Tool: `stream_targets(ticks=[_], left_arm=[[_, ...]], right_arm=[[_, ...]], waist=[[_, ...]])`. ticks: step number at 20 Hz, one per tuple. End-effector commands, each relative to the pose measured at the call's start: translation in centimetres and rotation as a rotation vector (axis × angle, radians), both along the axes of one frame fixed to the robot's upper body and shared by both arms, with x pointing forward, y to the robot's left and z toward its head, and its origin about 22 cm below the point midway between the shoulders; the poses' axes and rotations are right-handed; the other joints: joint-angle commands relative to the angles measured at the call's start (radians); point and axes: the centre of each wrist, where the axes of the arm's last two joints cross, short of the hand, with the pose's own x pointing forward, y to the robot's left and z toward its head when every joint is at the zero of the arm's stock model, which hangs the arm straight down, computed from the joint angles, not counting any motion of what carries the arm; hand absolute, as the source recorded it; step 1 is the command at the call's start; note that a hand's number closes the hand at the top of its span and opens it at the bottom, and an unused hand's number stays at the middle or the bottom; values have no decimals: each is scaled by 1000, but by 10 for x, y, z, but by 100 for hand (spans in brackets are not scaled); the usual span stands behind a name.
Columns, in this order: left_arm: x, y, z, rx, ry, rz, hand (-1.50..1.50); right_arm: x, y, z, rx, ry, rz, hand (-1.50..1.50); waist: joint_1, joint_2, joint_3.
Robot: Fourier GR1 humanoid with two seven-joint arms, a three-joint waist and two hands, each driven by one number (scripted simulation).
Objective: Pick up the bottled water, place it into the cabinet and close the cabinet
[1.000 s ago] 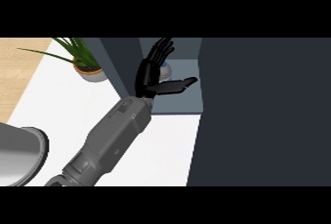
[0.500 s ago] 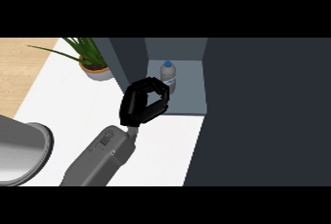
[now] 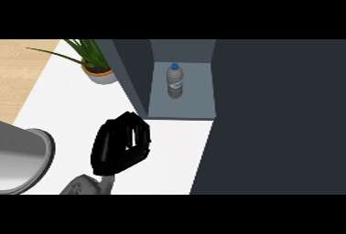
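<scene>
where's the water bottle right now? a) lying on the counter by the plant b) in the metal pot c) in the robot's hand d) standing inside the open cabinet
d: the water bottle stands upright inside the open cabinet, apart from the left hand out over the white counter.

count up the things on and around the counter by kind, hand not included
bottled water: 1, standing inside the open cabinet
potted plant: 1
grey metal pot or bowl, cut off at the left edge: 1
cabinet: 1
total: 4
</scene>
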Motion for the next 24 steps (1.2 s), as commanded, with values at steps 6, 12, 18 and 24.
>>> stream_targets(ticks=[6, 12, 18, 24], left_arm=[[-61, 51, 7, 2, -20, 61, 150], [-62, 79, 1, -17, -14, 100, 150], [-85, 101, 11, -21, -15, 74, 150], [-84, 128, 10, 1, -17, 85, 150]], right_arm=[[-15, 43, 22, 37, -6, 127, 150], [-3, 96, 20, 13, -23, 245, 150], [15, 123, 28, -24, -193, 136, 150], [44, 132, 36, 4, -147, 29, 150]], waist=[[-3, 1, -1], [-5, 4, -1], [19, 1, -3], [26, 9, -3]])
